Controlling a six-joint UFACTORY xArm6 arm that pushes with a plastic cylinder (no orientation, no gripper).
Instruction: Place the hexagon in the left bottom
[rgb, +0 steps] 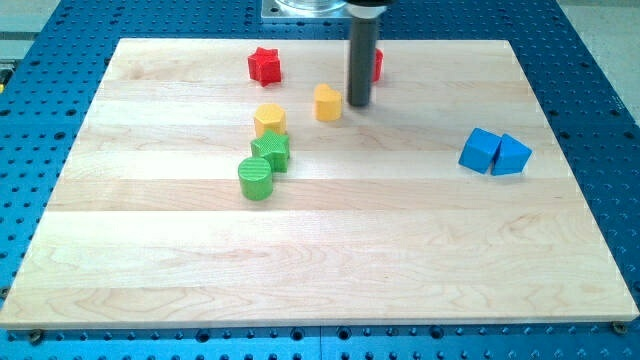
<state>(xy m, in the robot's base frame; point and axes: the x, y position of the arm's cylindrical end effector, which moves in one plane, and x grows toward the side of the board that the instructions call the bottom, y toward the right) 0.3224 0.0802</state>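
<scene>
The pale wooden counter (320, 260) carries every block in its upper half, and the arm ends in a plain dark rod with no gripper to open or hold anything. My tip (359, 104) stands just right of the yellow heart-like block (327, 102), a partly hidden red block (377, 64) behind the rod. Two blue blocks (494, 152) touch at the view's right; the green cylinder (256, 178), green star (271, 151) and yellow hexagon (270, 120) cluster left of centre, below the red star (264, 65).

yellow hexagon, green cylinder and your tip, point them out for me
yellow hexagon (269, 119), camera view, on its top face
green cylinder (255, 173), camera view, on its round top
my tip (359, 104), camera view, the rod's very end, just right of a yellow block
</scene>
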